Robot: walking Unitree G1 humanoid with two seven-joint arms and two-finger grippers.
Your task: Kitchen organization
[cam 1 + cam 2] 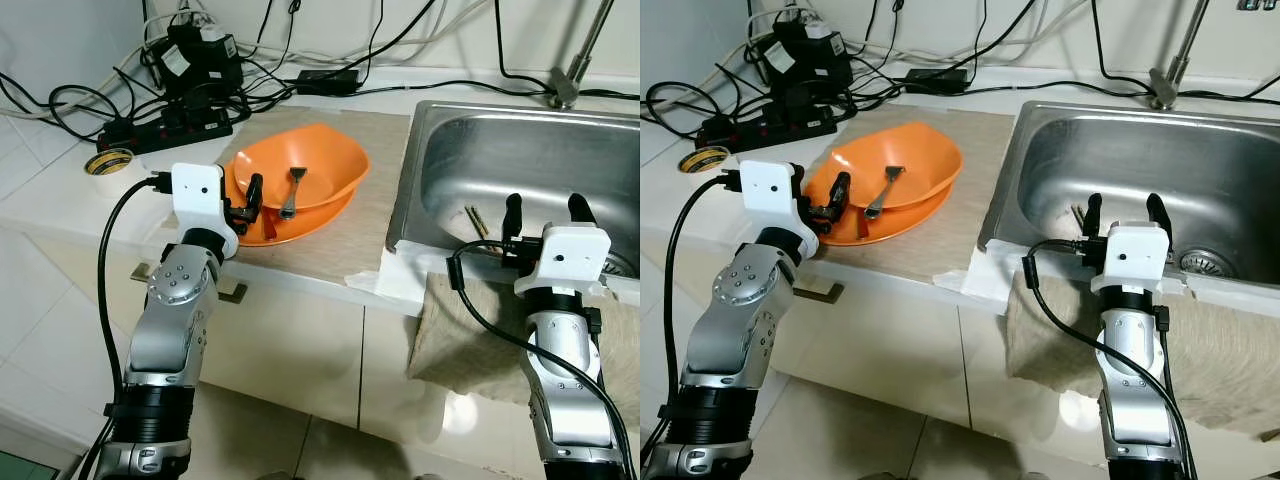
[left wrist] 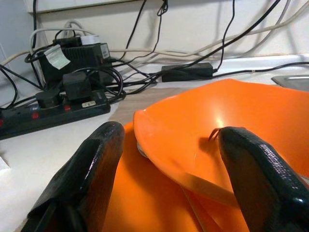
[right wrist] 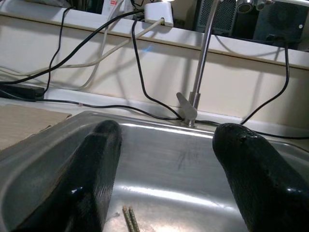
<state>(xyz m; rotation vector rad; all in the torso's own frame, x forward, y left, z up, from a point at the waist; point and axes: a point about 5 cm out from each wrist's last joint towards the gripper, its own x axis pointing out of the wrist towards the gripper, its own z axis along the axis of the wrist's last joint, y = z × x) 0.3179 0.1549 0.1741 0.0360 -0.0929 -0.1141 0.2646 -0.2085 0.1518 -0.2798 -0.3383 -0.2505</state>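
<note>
An orange bowl (image 1: 310, 165) rests on an orange plate (image 1: 290, 228) on the counter, and a metal fork (image 1: 293, 190) lies inside the bowl. My left gripper (image 1: 248, 205) is open at the near left rim of the bowl and plate. In the left wrist view the bowl's rim (image 2: 159, 145) sits between the two spread fingers. My right gripper (image 1: 546, 212) is open over the front edge of the steel sink (image 1: 500, 140). A pair of chopsticks (image 1: 476, 220) lies on the sink floor just beyond it.
A black power strip (image 1: 170, 128) with tangled cables runs along the back left. A tape roll (image 1: 108, 162) sits on the left. The faucet (image 1: 570, 80) rises behind the sink. A beige towel (image 1: 470, 330) hangs over the counter front.
</note>
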